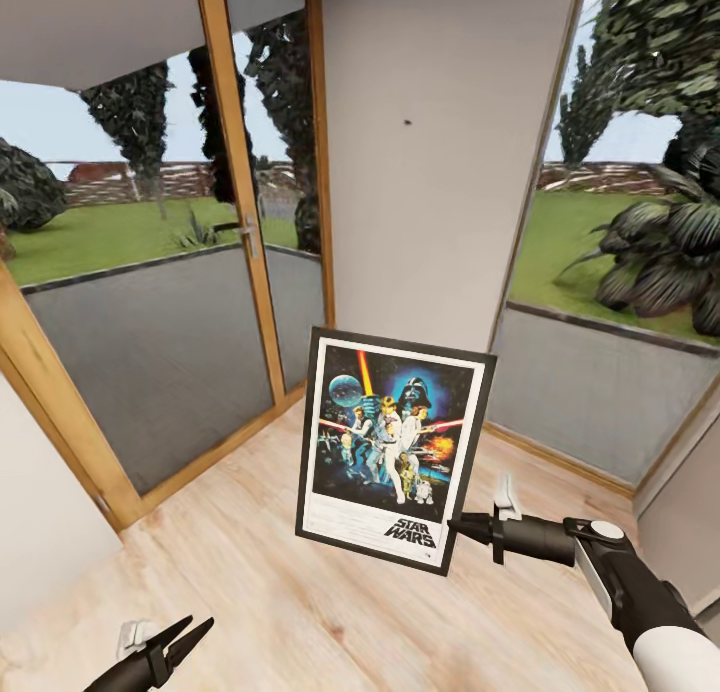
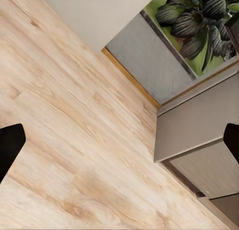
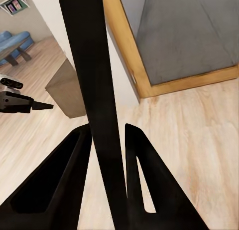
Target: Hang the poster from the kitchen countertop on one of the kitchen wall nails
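Note:
The poster [image 1: 395,447] hangs upright above the wooden floor, tilted slightly, its Star Wars picture facing me. My right gripper [image 1: 460,527] is shut on the poster's lower right edge. In the right wrist view the poster's black frame [image 3: 92,65] runs edge-on between the two fingers [image 3: 144,180]. A small dark wall nail [image 1: 409,123] sits high on the beige wall panel behind the poster, well above its top edge. My left gripper [image 1: 185,637] is low at the left, open and holding nothing; its fingertips [image 2: 10,145] stand wide apart over the floor. The kitchen countertop is out of view.
A wood-framed glass door [image 1: 240,222] stands left of the beige wall panel [image 1: 430,202], and a large window [image 1: 620,272] to its right. A grey cabinet [image 2: 199,125] stands at the right on the light wooden floor [image 1: 300,592].

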